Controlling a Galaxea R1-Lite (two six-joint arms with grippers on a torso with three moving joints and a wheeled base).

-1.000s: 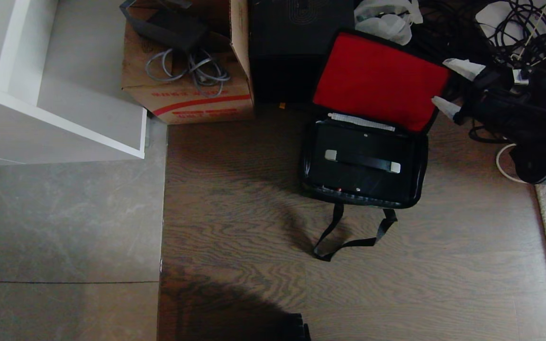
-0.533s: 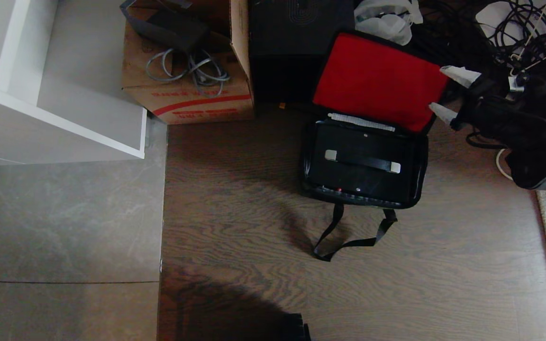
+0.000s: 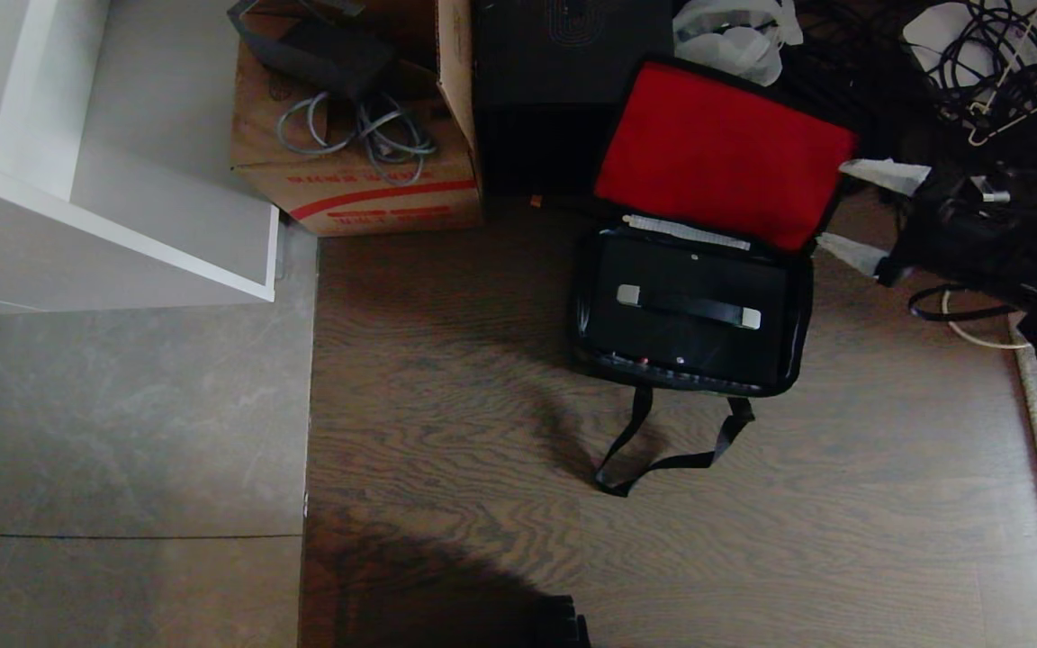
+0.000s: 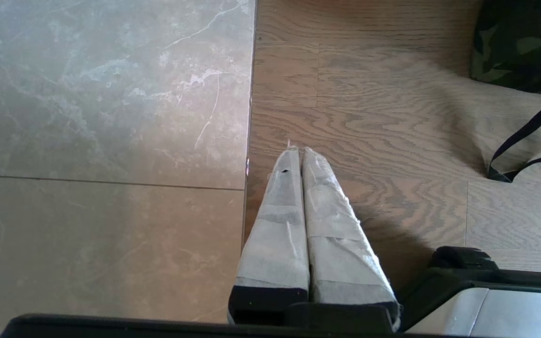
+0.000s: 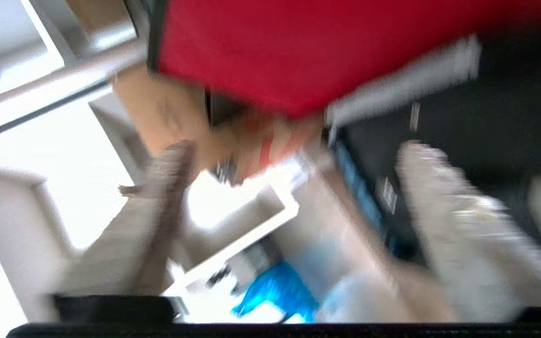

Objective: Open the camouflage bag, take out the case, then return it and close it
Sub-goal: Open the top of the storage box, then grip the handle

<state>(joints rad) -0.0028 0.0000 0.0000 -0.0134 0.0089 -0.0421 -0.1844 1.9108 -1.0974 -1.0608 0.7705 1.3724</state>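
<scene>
Head view: camouflage bag [image 3: 694, 382] sits centre-right of frame on the wood floor [image 3: 482, 450], lid [image 3: 721, 153] flipped back so the red lining faces up, propped against the black box [image 3: 563, 90] and clutter behind, which is likely why it stands open unaided. Case [image 3: 689, 315] lies flat in the bag's lower half, handle bar up and exposed, so a top grab on the bar looks like the plan. Shoulder strap [image 3: 662, 450] trails toward the bottom of frame, clear of the opening. Right gripper [image 3: 861, 211] is at right edge, just beside the lid's right corner, fingers spread wide, holding nothing; right wrist view is too blurred to add much. Left gripper [image 4: 301, 188] is parked over the tile/wood seam, fingers pressed together, empty. Cardboard carton [image 3: 356, 171] at upper left is not involved. Judgement: bag opened, case removal not yet begun.
</scene>
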